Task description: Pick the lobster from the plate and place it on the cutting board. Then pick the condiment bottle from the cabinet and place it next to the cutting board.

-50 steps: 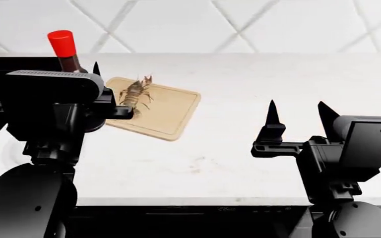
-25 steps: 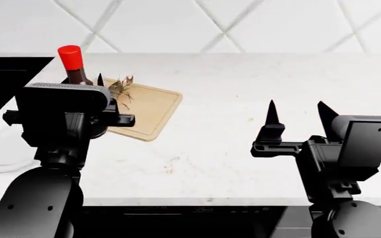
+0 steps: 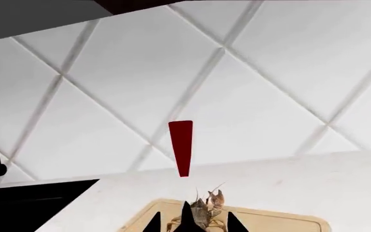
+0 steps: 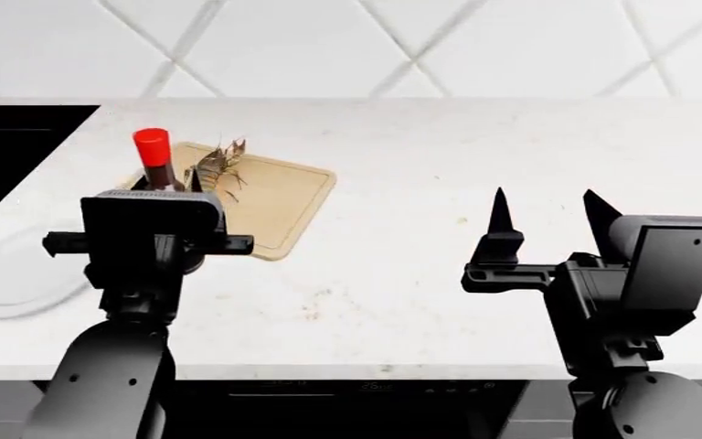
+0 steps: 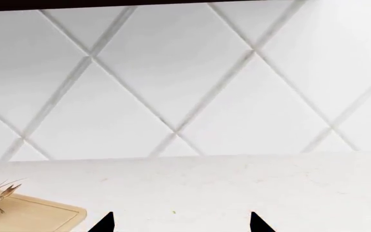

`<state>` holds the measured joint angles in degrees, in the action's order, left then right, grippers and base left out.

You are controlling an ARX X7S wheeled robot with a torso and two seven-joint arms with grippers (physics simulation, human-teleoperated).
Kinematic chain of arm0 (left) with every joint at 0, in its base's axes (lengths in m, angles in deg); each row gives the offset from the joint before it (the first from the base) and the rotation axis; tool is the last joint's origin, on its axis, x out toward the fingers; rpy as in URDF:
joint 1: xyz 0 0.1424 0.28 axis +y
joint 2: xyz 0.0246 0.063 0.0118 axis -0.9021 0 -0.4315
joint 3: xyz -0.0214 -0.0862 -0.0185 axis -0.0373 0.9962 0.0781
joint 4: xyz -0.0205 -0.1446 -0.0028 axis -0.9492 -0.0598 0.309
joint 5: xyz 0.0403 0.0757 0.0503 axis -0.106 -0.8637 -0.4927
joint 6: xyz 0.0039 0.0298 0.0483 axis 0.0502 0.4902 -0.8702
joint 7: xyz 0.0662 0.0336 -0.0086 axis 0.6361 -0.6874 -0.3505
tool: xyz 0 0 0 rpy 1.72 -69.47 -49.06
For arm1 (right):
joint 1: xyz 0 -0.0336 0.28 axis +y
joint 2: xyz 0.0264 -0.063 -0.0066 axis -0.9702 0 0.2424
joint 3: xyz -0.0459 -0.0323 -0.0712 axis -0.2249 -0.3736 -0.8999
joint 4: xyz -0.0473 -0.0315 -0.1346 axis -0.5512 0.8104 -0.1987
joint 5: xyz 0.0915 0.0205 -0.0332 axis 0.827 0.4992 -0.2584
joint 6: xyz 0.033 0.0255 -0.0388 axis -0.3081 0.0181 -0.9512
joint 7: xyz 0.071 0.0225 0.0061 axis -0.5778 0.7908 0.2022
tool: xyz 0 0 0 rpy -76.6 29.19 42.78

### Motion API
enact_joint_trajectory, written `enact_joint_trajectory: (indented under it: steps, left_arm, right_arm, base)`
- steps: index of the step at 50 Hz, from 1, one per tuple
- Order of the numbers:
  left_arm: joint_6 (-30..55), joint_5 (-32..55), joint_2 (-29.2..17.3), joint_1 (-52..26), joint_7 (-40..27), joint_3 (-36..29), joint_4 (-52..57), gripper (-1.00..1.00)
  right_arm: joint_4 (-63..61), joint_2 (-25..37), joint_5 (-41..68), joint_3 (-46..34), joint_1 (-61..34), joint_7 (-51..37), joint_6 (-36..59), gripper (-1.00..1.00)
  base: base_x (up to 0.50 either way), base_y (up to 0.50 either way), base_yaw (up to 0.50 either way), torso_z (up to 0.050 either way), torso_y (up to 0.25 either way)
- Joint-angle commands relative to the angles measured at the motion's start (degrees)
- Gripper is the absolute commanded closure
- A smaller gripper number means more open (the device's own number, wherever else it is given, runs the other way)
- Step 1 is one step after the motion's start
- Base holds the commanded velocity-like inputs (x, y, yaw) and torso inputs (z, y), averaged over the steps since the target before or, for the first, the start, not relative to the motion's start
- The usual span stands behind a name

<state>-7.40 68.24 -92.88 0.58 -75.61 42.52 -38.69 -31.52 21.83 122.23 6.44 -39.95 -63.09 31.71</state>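
White speckled countertop (image 4: 449, 165) meets diamond-tiled wall (image 4: 326, 46); left jaws pinch the condiment bottle (image 4: 156, 160), right jaws spread.

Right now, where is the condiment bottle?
In the head view the condiment bottle is upright in the left gripper, at the left, over the near-left edge of the cutting board, beside the lobster.

Lobster (image 4: 217, 163) on cutting board (image 4: 281, 197); bottle (image 4: 156, 161) upright.

White speckled countertop (image 4: 449, 274); white diamond-tiled wall (image 4: 326, 46) behind; even light.
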Motion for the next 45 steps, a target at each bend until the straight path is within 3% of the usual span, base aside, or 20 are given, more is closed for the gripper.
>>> enact_joint_trajectory:
  steps: [1,15,45]
  left_arm:
    - [-7.0,-0.1,-0.6,-0.6,-1.9,-0.3,-8.5,1.0]
    - [-14.1,-0.1,-0.4,-1.4,-3.8,-1.1,-18.7,1.0]
    - [-21.2,0.5,-0.1,-2.6,-7.0,-1.9,-29.1,1.0]
  right_arm:
    - [0.1,-0.2,0.2,-0.3,-0.6,0.0,0.4,-1.0]
    - [0.6,-0.5,0.0,-0.7,-1.0,0.2,0.7,-1.0]
    - [1.2,-0.9,-0.4,-1.2,-0.9,0.4,0.6,-1.0]
  base:
    - [0.0,0.0,0.0,0.0,0.0]
    - [0.0,0.0,0.0,0.001,0.001]
    - [0.0,0.0,0.0,0.0,0.0]
